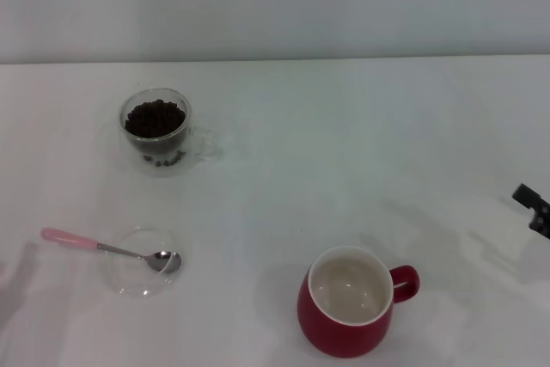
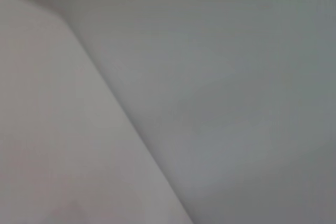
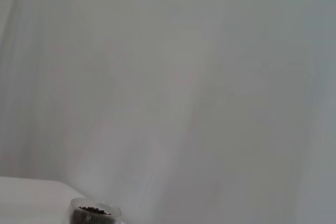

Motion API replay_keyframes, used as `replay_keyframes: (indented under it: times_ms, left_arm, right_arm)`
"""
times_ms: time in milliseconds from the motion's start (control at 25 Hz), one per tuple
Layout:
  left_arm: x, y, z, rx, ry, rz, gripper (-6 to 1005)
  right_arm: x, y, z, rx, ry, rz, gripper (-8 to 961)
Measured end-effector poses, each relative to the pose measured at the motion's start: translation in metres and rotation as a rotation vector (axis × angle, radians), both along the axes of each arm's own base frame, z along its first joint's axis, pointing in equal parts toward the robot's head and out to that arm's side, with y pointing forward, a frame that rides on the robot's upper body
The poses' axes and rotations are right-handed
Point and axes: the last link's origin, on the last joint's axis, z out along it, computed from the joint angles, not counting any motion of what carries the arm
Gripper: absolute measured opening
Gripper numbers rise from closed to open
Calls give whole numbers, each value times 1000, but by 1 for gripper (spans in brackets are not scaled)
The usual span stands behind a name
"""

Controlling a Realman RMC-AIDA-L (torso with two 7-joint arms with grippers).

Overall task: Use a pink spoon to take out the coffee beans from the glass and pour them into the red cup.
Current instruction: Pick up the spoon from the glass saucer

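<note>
The pink spoon (image 1: 103, 248) lies at the front left of the white table, its metal bowl resting in a flat clear glass dish (image 1: 137, 264) and its pink handle pointing left. The glass (image 1: 155, 131) stands at the back left, upright, holding a heap of coffee beans (image 1: 155, 118); it also shows in the right wrist view (image 3: 94, 213). The red cup (image 1: 351, 300) stands at the front, right of centre, upright, handle to the right, its cream inside bare. My right gripper (image 1: 534, 208) shows only as a dark tip at the right edge. My left gripper is out of view.
The white table (image 1: 344, 143) ends at a pale wall at the back. The left wrist view shows only blank pale surfaces.
</note>
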Motion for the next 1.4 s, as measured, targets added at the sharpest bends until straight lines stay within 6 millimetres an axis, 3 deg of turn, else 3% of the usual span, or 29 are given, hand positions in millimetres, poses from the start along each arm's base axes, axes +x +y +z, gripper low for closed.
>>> replay_keyframes:
  times_ms: [480,1400]
  left_arm:
    - [24,36,-20,-198,-102,-100,875]
    - [26,57,-27,-282,-106,-70,876]
  right_arm:
    - [-6,13,-4,6,-5,14,771]
    - [-6,11,-4,37,9,5,771]
